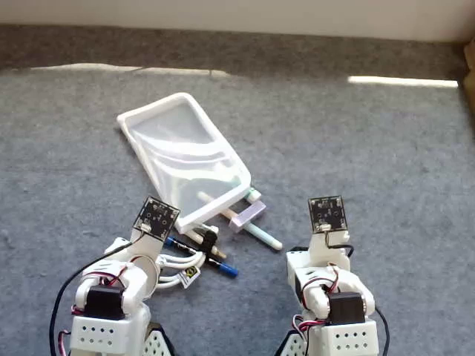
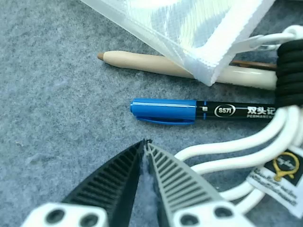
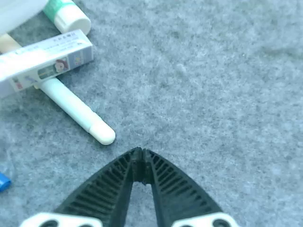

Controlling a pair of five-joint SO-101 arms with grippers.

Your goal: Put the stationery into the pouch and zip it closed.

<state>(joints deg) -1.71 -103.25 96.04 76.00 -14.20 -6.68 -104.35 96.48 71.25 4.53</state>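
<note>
A white mesh pouch (image 1: 185,152) lies flat mid-table, its opening toward the arms. At that opening lie a cream pen (image 2: 151,62), a blue-capped black marker (image 2: 189,111), a lilac eraser box (image 1: 247,215), a white pen (image 1: 263,236) and a green-capped tube (image 3: 66,16). My left gripper (image 2: 145,142) is shut and empty, its tips just short of the marker's blue cap, low over the carpet. My right gripper (image 3: 139,152) is shut too, holding nothing, a short way from the white pen's (image 3: 75,111) rounded end. The pouch corner (image 2: 189,28) overlaps the cream pen.
A coiled white cable (image 2: 236,151) with a paper tag (image 2: 279,170) and a black ribbed band (image 2: 289,71) lies beside the marker, close to the left arm (image 1: 122,285). Grey carpet stretches open to the right of the right arm (image 1: 330,289) and behind the pouch.
</note>
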